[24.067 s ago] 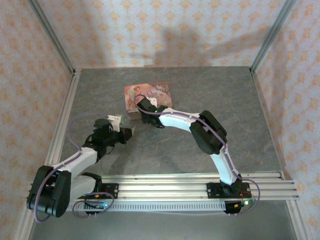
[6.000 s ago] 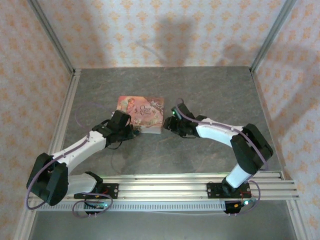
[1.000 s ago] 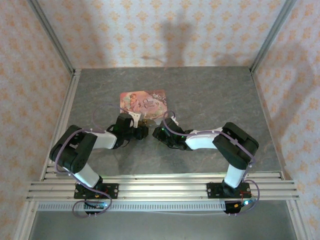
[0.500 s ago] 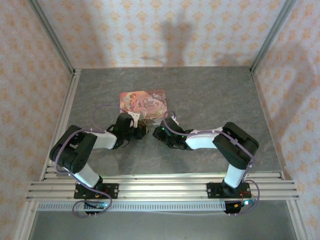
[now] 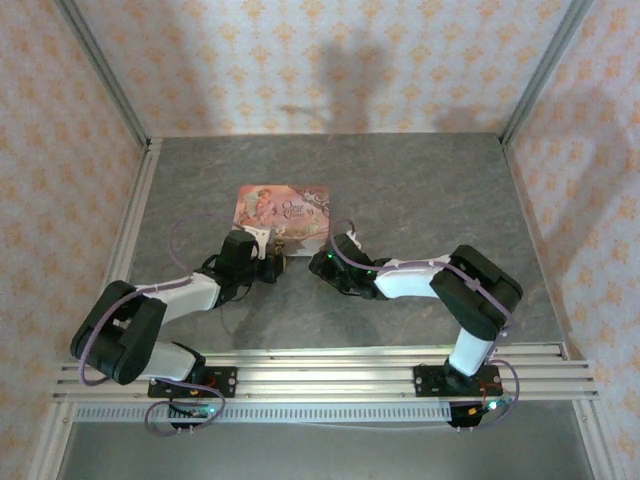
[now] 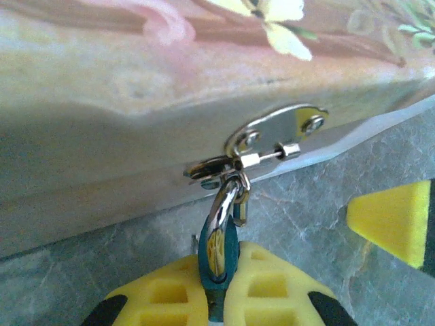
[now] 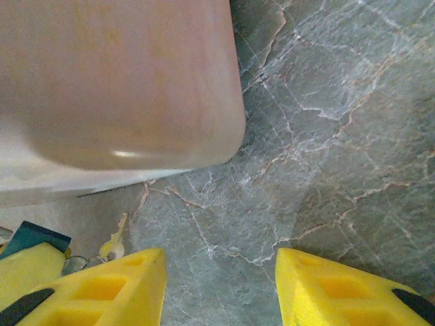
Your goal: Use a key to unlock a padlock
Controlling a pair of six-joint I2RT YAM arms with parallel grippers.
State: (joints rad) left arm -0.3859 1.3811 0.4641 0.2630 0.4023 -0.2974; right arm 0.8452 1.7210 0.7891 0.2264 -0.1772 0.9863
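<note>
Padlock [image 6: 219,252] clamped in your left end effector [image 6: 219,291], steadied for keying; right end effector [image 7: 219,272] open beside key [image 7: 116,244].

Padlock [image 6: 219,252] on hasp [image 6: 275,134] at box [image 6: 102,122] front

the pink box [image 5: 283,210] lid carries script lettering that reads 'Once Upon A Time'.

A pink picture-printed box [image 5: 283,208] lies flat near the middle of a grey marbled table [image 5: 430,190], a silvery hasp [image 6: 285,129] fixed to its side wall, with pale floral-papered walls [image 5: 330,60] on three sides and metal rails [image 5: 330,365] along the near edge.
</note>
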